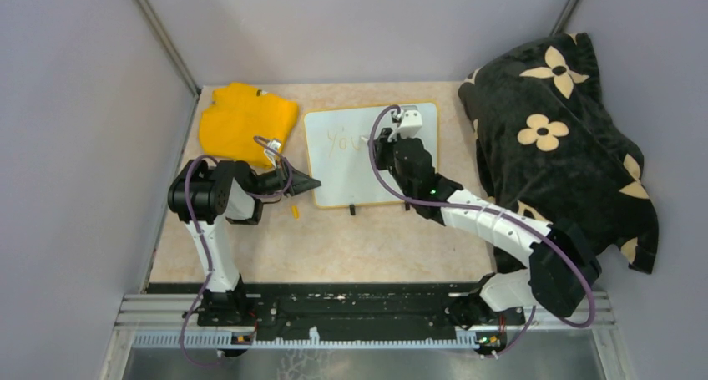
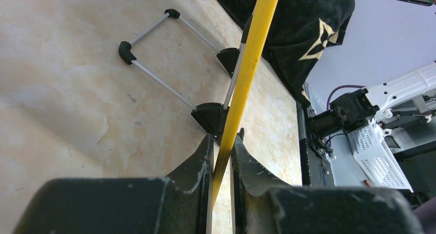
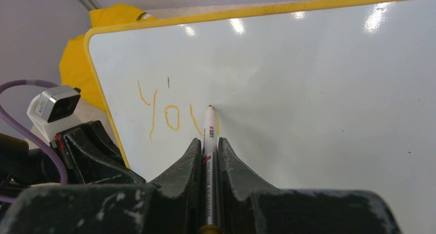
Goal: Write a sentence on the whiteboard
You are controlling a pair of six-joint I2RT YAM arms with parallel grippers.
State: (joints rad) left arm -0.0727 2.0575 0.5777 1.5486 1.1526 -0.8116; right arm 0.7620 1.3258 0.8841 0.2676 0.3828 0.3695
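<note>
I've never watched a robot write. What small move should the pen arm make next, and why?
Probably draw the marker tip on to finish the "u". The right gripper holds the marker with its tip on the whiteboard, only the letters "yo" and part of a "u" are written, and the left gripper clamps the rim, steadying it.

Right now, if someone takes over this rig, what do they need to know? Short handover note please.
Left gripper: shut on the yellow rim of the whiteboard, holding it.
Right gripper: shut on the marker, tip touching the board.
The whiteboard sits mid-table, with the yellow cloth beside it on the left arm's side.
Done: the sentence reads "yo" in orange, with the "u" under way at the marker tip.
Left: finish the "u", then write the remaining words.
</note>
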